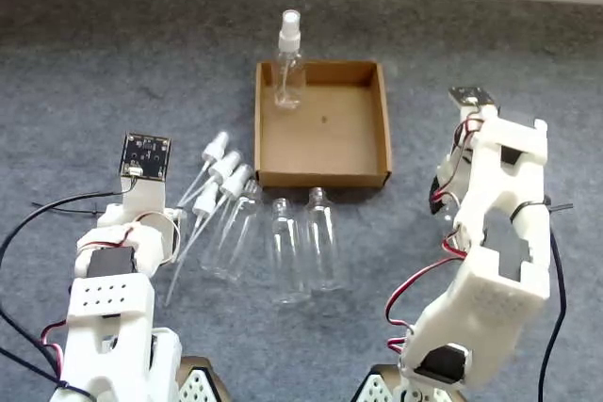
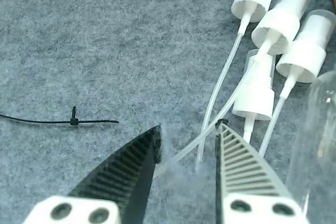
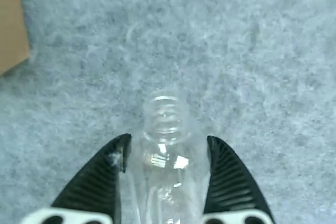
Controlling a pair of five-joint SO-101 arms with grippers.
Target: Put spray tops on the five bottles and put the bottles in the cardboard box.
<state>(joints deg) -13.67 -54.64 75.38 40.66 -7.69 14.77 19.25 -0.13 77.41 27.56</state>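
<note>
In the right pincer's (image 3: 167, 146) clamped jaws sits an uncapped bottle (image 3: 166, 124).

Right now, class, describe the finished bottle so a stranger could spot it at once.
Find the cardboard box on the carpet. In its far left corner stands one bottle. Alone it is upright and wears a white spray top; the bottles in front of the box lie capless.
</note>
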